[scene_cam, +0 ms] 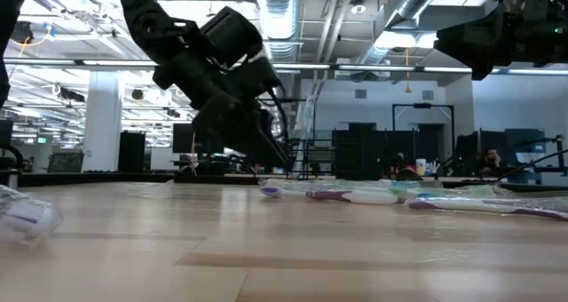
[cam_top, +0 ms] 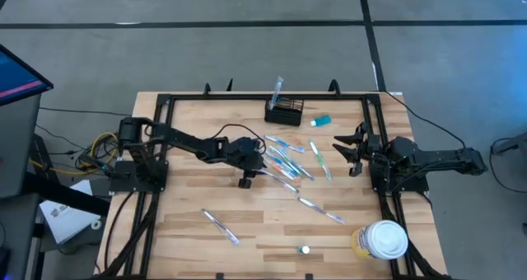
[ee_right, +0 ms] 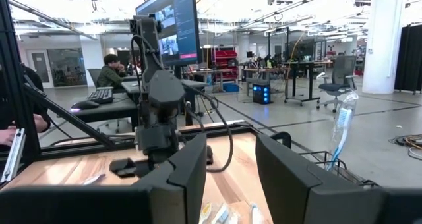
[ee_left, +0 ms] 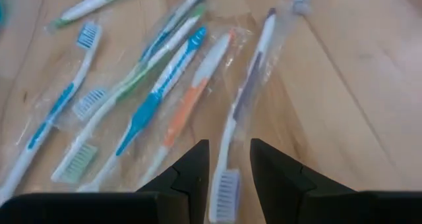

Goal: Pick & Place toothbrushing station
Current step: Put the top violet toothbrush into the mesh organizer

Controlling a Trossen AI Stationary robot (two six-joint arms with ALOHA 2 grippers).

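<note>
Toothbrushes (cam_top: 286, 158) in clear wrappers lie scattered over the middle of the worktop (cam_top: 181, 206) in the high view, and the left pincer (cam_top: 262, 170) is low at the near-left edge of that cluster. The toothbrushing station (cam_top: 284, 112), a black mesh box with one wrapped brush already upright in it, stands at the far edge, well apart. The right pincer (cam_top: 349, 151) waits at the right side, fingers spread, holding nothing.

Level across the worktop, the low view shows the left arm angled down close to the wood.

From the left wrist, the fingers (ee_left: 188, 171) are slightly open, straddling the head end of a purple toothbrush (ee_left: 245, 92) without clamping it. A good grasp probably means closing squarely across the handle, pinching plastic as well as wrapper, so that it cannot swing.

The right wrist view shows the right pincer's fingers parted and empty.
</note>
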